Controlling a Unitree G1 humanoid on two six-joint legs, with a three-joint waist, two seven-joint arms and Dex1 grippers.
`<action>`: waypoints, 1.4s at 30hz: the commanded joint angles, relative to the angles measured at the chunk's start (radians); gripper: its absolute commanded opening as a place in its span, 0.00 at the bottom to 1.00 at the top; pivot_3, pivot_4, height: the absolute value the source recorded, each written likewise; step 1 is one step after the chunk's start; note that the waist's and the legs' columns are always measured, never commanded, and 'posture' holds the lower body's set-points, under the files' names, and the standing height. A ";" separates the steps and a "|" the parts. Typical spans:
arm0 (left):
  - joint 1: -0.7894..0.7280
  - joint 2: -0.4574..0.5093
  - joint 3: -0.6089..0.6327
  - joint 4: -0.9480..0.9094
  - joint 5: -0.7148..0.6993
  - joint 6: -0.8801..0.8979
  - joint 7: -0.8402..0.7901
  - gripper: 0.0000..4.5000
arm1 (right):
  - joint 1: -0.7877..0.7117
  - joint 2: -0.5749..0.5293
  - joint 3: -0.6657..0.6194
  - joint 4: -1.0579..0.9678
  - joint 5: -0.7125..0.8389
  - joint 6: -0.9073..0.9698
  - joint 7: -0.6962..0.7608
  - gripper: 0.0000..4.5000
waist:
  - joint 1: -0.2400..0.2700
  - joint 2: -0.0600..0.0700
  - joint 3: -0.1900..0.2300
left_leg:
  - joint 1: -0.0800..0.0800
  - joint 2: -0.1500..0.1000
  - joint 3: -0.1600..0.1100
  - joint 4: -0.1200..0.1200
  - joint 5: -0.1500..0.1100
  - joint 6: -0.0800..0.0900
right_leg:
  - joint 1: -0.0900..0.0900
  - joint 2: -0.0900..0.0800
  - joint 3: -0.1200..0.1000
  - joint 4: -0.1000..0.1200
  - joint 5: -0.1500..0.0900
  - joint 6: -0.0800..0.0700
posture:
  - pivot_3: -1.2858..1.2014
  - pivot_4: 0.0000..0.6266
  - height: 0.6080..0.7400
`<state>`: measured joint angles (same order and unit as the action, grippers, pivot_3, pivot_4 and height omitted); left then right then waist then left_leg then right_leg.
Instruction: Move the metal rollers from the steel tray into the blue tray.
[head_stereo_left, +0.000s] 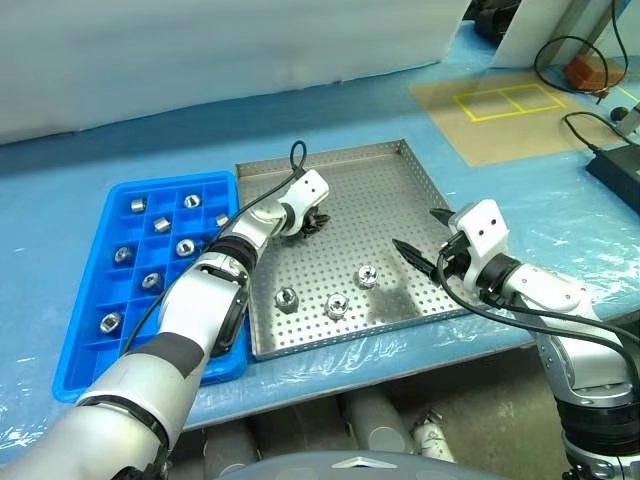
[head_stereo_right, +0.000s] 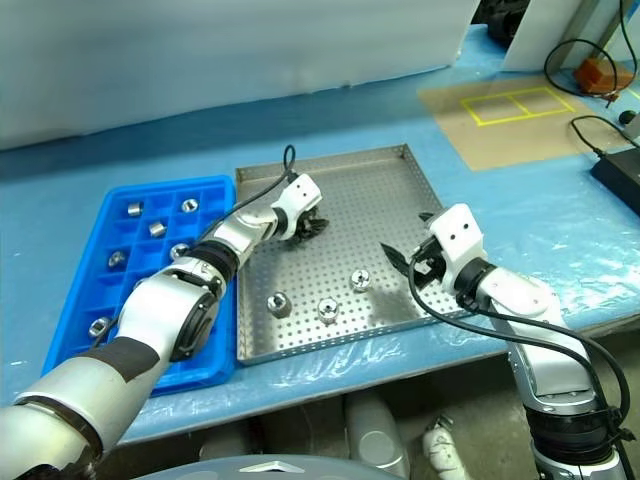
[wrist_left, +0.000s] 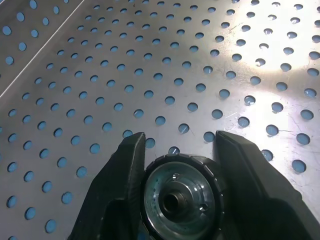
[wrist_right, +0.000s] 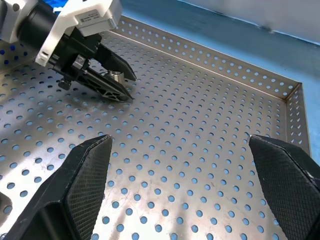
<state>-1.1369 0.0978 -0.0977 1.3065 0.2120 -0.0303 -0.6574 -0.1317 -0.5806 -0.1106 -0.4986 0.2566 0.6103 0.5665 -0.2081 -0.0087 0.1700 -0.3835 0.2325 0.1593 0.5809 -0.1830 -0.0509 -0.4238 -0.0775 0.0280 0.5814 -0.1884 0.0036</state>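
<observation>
Eight rollers (head_stereo_left: 138, 204) sit in the blue tray (head_stereo_left: 90, 370); left gripper (wrist_left: 177, 150) clamps a fourth on the steel tray (head_stereo_left: 400, 160), three loose, right gripper (head_stereo_left: 420, 240) wide.

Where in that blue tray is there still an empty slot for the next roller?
In the blue tray, metal rollers fill many compartments of the middle and right columns, toward the steel tray. The column along its outer edge has empty slots between its rollers. The left gripper is shut on a roller.

Four metal rollers (head_stereo_left: 366, 275) in one steel tray (head_stereo_left: 400, 200), eight in one blue tray (head_stereo_left: 90, 330)
</observation>
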 joint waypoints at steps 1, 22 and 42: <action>0.012 0.006 0.019 0.022 -0.015 0.011 0.010 0.42 | -0.027 -0.010 -0.020 -0.010 0.015 -0.023 0.004 1.00 | 0.000 0.000 0.000 | 0.000 0.000 0.000 0.000 0.000 0.000 | 0.000 0.000 0.000 0.000 0.000 0.000 | 0.26 0.24 1.00; 0.150 0.206 0.114 -0.490 -0.284 -0.117 -0.584 0.42 | -0.369 -0.011 0.113 0.201 0.076 -0.086 0.215 1.00 | 0.061 0.001 0.002 | 0.001 0.003 0.003 -0.006 0.002 0.003 | -0.002 0.000 -0.001 0.000 0.000 -0.001 | 0.38 0.24 1.00; 0.771 0.593 0.344 -1.614 -0.579 0.605 -0.351 0.42 | -0.769 0.286 0.357 0.845 -0.024 -0.453 0.536 1.00 | 0.292 0.001 0.004 | 0.001 0.009 0.006 -0.014 0.010 -0.017 | -0.020 0.002 -0.003 0.025 -0.005 -0.012 | 0.62 0.24 1.00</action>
<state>-0.3921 0.6697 0.1999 -0.2501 -0.3483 0.5592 -1.0312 -0.8728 -0.3035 0.2438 0.3245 0.2364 0.2034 1.0812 0.0841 -0.0072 0.1738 -0.3825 0.2415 0.1646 0.5657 -0.1728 -0.0685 -0.4437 -0.0754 0.0244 0.6061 -0.1934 -0.0086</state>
